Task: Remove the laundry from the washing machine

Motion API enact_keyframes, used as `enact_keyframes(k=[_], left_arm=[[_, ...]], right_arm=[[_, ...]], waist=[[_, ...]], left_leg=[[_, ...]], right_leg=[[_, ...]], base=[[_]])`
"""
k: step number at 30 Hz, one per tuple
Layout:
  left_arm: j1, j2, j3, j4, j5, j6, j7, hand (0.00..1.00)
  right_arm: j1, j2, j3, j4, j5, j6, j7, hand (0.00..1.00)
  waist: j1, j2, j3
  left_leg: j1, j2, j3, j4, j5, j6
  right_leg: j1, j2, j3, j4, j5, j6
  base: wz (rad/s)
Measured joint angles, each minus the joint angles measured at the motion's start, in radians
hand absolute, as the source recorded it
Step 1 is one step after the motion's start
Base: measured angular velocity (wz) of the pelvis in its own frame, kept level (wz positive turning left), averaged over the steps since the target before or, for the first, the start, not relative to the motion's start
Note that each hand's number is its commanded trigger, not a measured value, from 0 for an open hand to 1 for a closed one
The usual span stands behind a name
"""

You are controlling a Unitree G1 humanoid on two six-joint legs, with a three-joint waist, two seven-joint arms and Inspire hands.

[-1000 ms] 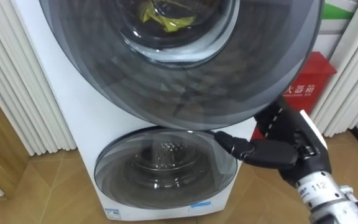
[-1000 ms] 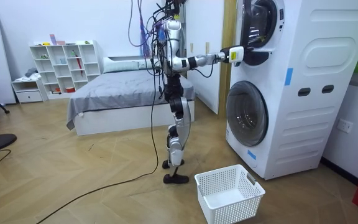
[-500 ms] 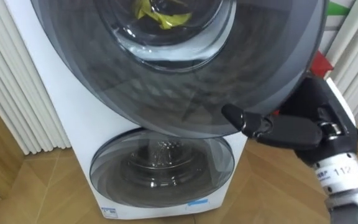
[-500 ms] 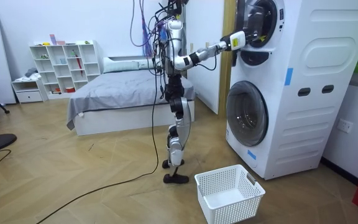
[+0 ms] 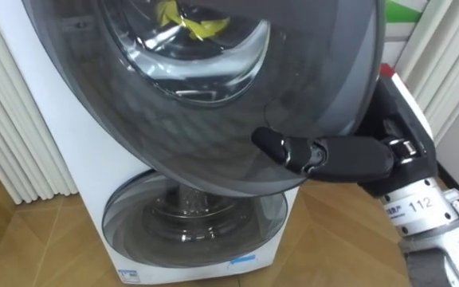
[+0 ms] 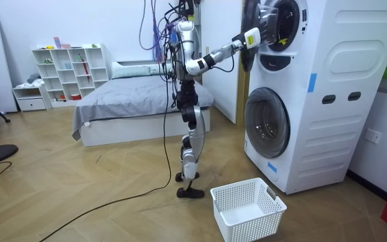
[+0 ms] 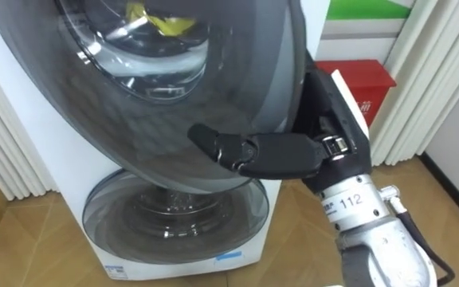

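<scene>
The robot was seen standing before the stacked washing machine (image 6: 341, 101), its right arm raised to the machine's upper door (image 5: 213, 119). That grey tinted door was swung partly out from the machine's front. The right robot hand (image 5: 349, 158) was hooked open around the door's rim. Its thumb was laid across the outer face and its palm was held behind the rim. A yellow garment (image 5: 194, 22) could be made out through the door's glass, inside the machine's upper drum. The machine's lower door (image 5: 190, 227) was shut. A white laundry basket (image 6: 247, 208) was set on the floor before the machine, and a red box (image 7: 361, 84) stood just to the machine's right.
</scene>
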Motion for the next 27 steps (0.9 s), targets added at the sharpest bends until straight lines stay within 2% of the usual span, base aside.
enact_keyframes(k=[5, 8, 12, 16, 23, 26, 27], left_arm=[[0.001, 0.013, -0.014, 0.002, 0.001, 0.0, -0.007, 0.0], [0.004, 0.02, -0.018, 0.003, 0.002, 0.003, -0.008, 0.0], [0.003, 0.023, -0.033, 0.0, -0.001, 0.021, -0.019, 0.0], [-0.004, 0.026, -0.034, -0.001, -0.002, 0.023, -0.027, 0.0], [-0.031, 0.045, -0.075, -0.021, -0.002, 0.023, -0.027, 0.0], [-0.029, 0.051, -0.075, -0.044, -0.003, 0.021, -0.026, 0.0], [-0.025, 0.053, -0.075, -0.048, -0.004, 0.019, -0.026, 0.0]], right_arm=[[0.0, 0.001, 0.024, 0.0, 0.002, 0.005, 0.008, 0.0], [0.0, 0.003, 0.031, 0.0, 0.002, 0.006, 0.024, 0.0], [0.0, 0.004, 0.041, 0.0, 0.025, 0.007, 0.038, 0.0], [0.0, 0.007, 0.055, 0.0, 0.047, 0.006, 0.042, 0.0], [-0.001, 0.028, 0.089, 0.0, 0.047, -0.004, 0.052, 0.0], [-0.002, 0.038, 0.138, 0.0, 0.061, -0.018, 0.062, 0.0], [-0.002, 0.043, 0.146, 0.0, 0.067, -0.019, 0.076, 0.0]], waist=[[0.001, -0.01, -0.0002], [0.001, -0.017, -0.0005], [0.001, -0.018, -0.0008], [-0.001, -0.02, -0.0005], [0.003, -0.032, -0.0003], [0.029, -0.035, 0.0005], [0.036, -0.037, 0.0001]], left_leg=[[0.009, 0.004, -0.001, 0.001, 0.004, -0.006], [0.01, 0.007, -0.003, 0.001, 0.006, -0.01], [0.008, 0.01, -0.008, 0.002, 0.009, -0.014], [0.001, 0.012, -0.023, 0.006, 0.013, -0.021], [-0.036, 0.024, -0.066, 0.038, 0.023, -0.037], [-0.037, 0.03, -0.086, 0.037, 0.034, -0.054], [-0.042, 0.033, -0.096, 0.037, 0.037, -0.058]], right_leg=[[0.009, 0.003, -0.007, -0.004, 0.0, -0.009], [0.009, 0.002, -0.03, -0.003, 0.001, -0.011], [0.009, 0.004, -0.037, -0.003, 0.001, -0.018], [0.009, 0.005, -0.049, -0.002, -0.001, -0.025], [0.005, 0.011, -0.105, -0.001, -0.008, -0.051], [0.007, 0.015, -0.124, 0.0, -0.014, -0.065], [0.008, 0.014, -0.154, 0.001, -0.017, -0.07]], base=[[-0.06], [-0.05], [0.02], [0.08], [0.18], [0.12], [0.13]])
